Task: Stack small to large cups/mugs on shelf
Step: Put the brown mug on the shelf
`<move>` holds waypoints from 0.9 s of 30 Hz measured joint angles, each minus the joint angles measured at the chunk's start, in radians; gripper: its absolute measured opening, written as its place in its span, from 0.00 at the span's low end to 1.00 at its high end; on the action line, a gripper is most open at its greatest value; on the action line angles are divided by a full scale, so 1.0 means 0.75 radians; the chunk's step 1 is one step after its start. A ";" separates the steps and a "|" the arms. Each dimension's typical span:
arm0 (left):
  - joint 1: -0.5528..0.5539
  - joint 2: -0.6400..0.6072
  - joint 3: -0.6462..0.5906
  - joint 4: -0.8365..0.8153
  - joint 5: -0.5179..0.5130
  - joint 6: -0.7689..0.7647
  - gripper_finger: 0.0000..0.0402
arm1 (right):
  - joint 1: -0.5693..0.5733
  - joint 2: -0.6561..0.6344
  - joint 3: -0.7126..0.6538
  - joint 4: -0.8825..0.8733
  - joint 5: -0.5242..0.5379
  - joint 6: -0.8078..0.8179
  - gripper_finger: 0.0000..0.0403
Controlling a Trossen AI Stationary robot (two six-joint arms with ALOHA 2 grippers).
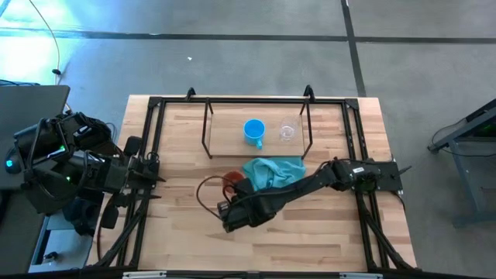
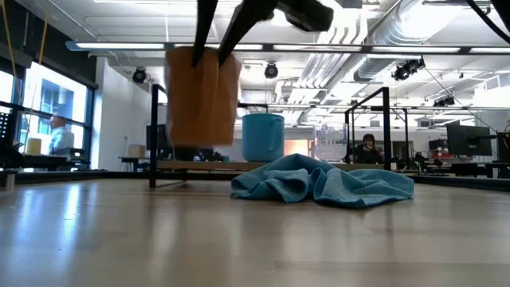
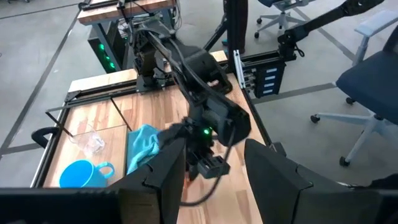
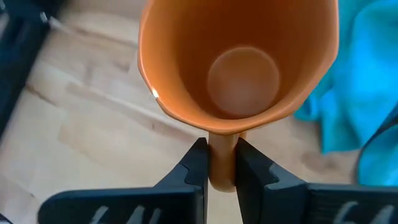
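The high view looks straight down on the whole table, both arms and the shelf. The low view sits at tabletop level, facing across the cloth toward the shelf and the room behind, sharing the orange mug with the right wrist view, which looks closely into it. The left wrist view looks from the table's side across to the right arm, showing the blue mug and cloth also seen from above.
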 joint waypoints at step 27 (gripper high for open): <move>-0.189 -0.010 -0.080 0.001 -0.153 -0.131 0.38 | -0.346 -0.096 0.002 0.075 -0.012 -0.315 0.07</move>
